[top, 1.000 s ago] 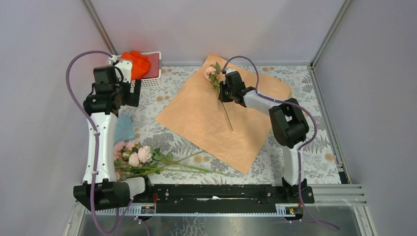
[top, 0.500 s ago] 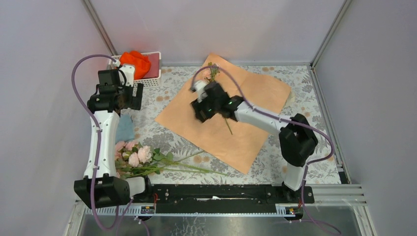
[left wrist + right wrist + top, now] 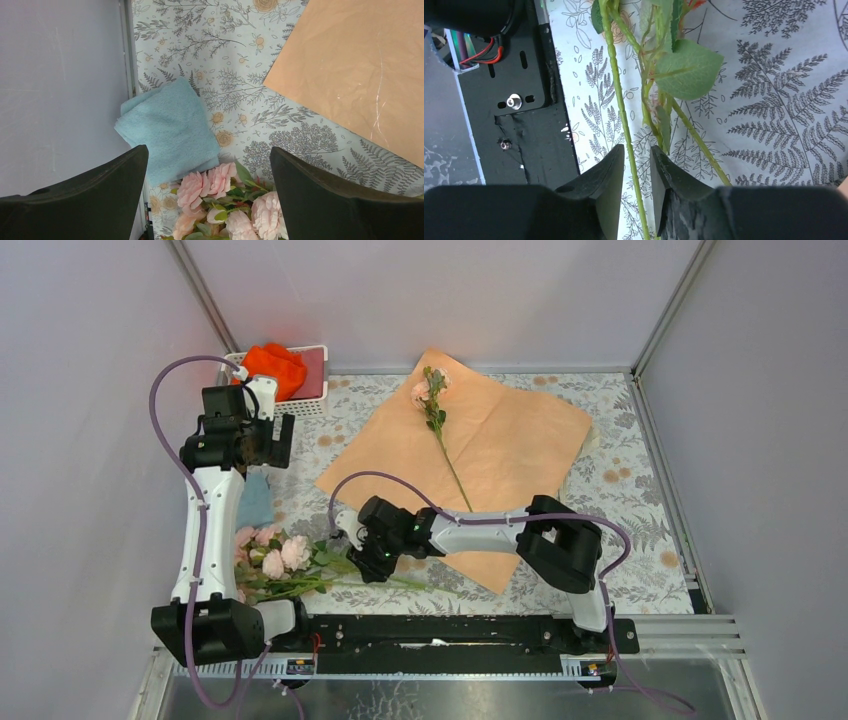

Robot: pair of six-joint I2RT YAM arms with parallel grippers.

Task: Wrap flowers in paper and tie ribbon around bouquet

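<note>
- Freshly released, one rose (image 3: 437, 420) lay on the peach paper (image 3: 520, 430).
- Right tool (image 3: 637, 150) had swung to the remaining flowers (image 3: 280, 560) at the worktop's (image 3: 640, 440) near left for the next one, jaws narrowed around a stem (image 3: 616, 90); a grip could not be told.
- Left tool (image 3: 209, 150) hung wide open.

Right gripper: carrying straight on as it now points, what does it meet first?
Probably the flowers: the right gripper straddles one thin stem lying on the tablecloth, though the remaining depth is unclear.
</note>
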